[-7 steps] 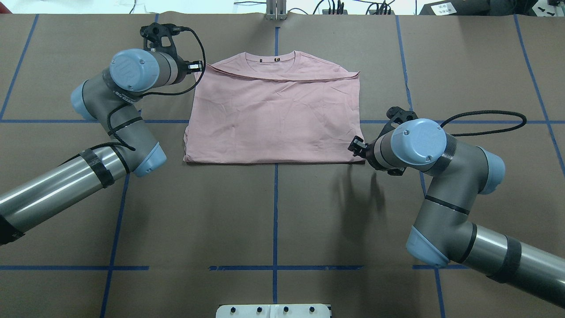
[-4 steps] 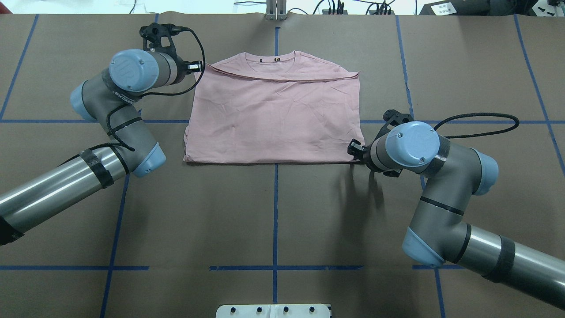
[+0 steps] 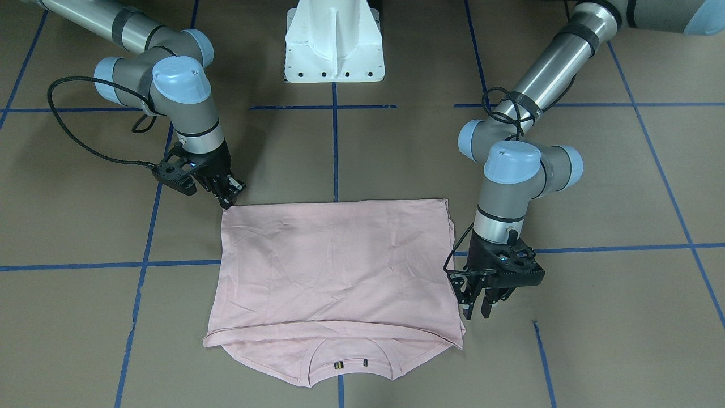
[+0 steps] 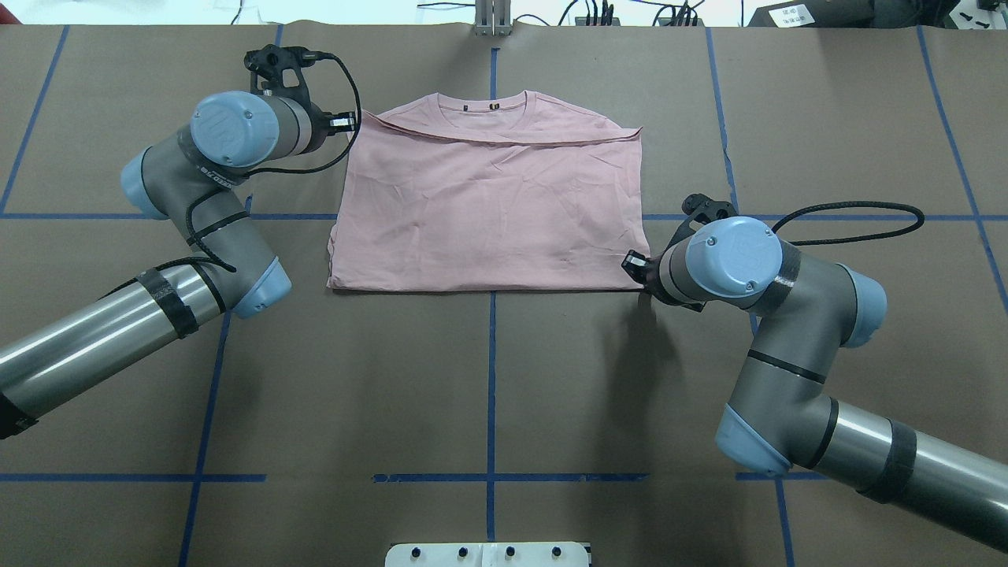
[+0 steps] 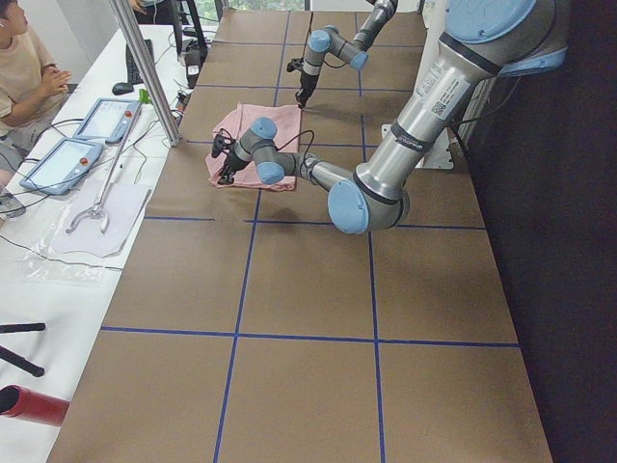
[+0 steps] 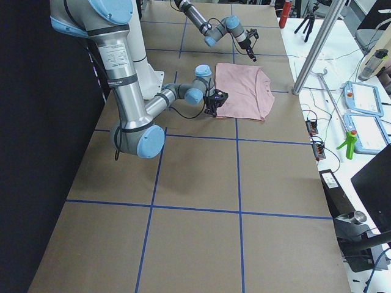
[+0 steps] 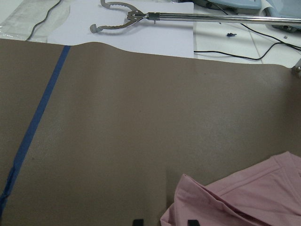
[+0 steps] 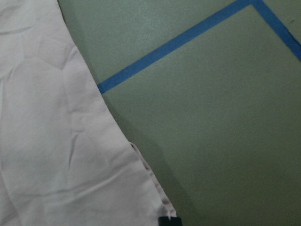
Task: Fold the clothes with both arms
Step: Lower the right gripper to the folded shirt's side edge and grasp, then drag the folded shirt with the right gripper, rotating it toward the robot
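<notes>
Seen from overhead, the left arm [image 4: 157, 315] comes in from the frame's left edge, and its left claw [image 3: 476, 310] sits at the upper-left corner of the T-shirt [image 4: 488, 213]. The claw is released. In its wrist view the two fingertips [image 7: 190, 221] stand apart at the bottom edge, and the bunched pink corner is just ahead of them, not yet pinched.

The T-shirt lies flat on the bench [image 4: 488, 378] in the upper middle of the frame, plain side up. It is already folded once, with the turned-up edge stopping just short of the collar.

At right of centre, the right claw [image 3: 231, 195] is at the shirt's lower-right corner. Its wrist view shows only one dark tip, at the very bottom and touching the cloth's edge. This claw is almost clenched.

The step in hand looks like the right claw alone taking hold of its corner to pull the shirt straight. The next move seems to need the right claw to slide low enough to catch every layer at its corner and clamp firmly. It would then have to pull alone, so the cloth stays taut and the earlier fold does not slip.
</notes>
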Robot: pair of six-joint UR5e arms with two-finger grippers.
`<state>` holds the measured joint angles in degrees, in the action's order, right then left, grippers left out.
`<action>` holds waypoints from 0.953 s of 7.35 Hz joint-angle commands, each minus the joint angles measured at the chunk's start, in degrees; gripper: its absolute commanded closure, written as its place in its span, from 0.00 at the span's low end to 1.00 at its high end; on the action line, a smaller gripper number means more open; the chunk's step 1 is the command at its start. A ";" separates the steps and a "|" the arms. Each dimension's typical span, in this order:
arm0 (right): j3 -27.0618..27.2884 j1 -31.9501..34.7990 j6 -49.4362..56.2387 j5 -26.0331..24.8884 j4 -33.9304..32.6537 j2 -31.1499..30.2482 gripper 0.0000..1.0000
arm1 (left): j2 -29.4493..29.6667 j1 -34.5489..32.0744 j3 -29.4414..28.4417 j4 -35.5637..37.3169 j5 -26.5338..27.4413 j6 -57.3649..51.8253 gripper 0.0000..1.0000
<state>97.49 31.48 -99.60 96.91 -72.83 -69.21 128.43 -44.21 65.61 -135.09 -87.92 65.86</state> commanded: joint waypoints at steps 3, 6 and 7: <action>1.11 0.95 0.19 -0.06 -0.03 0.04 1.00 | -0.20 0.00 0.04 0.00 0.03 -0.03 0.58; 19.93 -4.63 -1.03 1.08 -0.65 -14.22 1.00 | -0.55 -0.17 3.80 0.44 -0.58 -0.03 0.58; 25.68 -8.24 -6.26 4.65 -0.65 -18.12 1.00 | -3.68 -0.09 7.74 0.61 -3.45 0.14 0.57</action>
<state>114.87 27.39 -101.52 98.60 -73.41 -81.36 127.23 -44.32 69.38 -134.75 -89.08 65.87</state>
